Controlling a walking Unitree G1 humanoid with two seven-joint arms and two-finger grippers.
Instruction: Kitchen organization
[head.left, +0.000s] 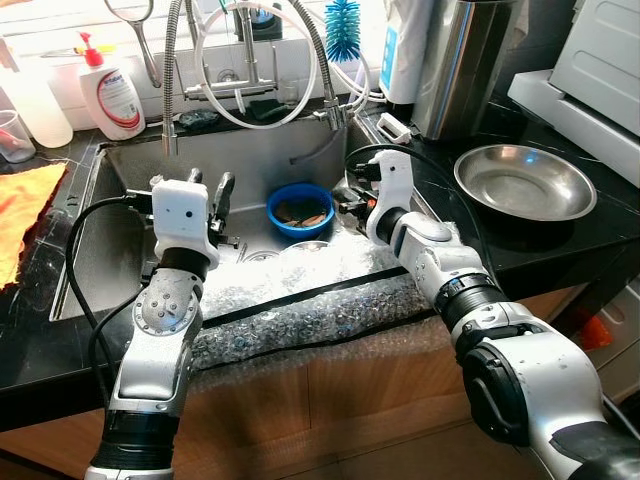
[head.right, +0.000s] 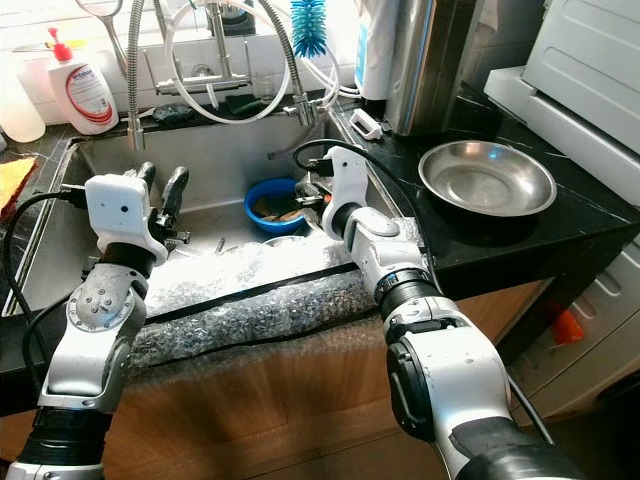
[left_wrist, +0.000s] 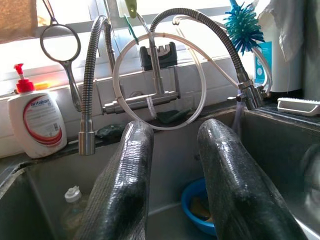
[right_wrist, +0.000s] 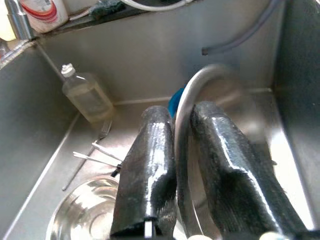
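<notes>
The right hand is down in the sink, on the right side. Its two black fingers are squeezed on the rim of a shiny metal bowl. The bowl stands on its edge between them. It is round, silver and a bit blurry. Its lower part is cut off, and the fingers hide some of the rim.

The left hand is held up over the left side of the sink. Its fingers are apart, with a gap between them, and they hold nothing.

A blue bowl sits at the far middle of the sink floor, with something brown in it that is hard to make out. In the eye views the right arm hides the metal bowl and the right hand's fingers.

The right wrist view shows more of the sink floor: a second metal bowl near the hand, a fork and other cutlery, and a clear bottle standing against the far left wall. The left wrist view shows the bendy tap hoses, a soap bottle on the far left and a blue brush on the far right.

On the black tabletop to the right sits a wide metal dish. Bubble wrap covers the near edge of the sink. An orange cloth lies far left.
</notes>
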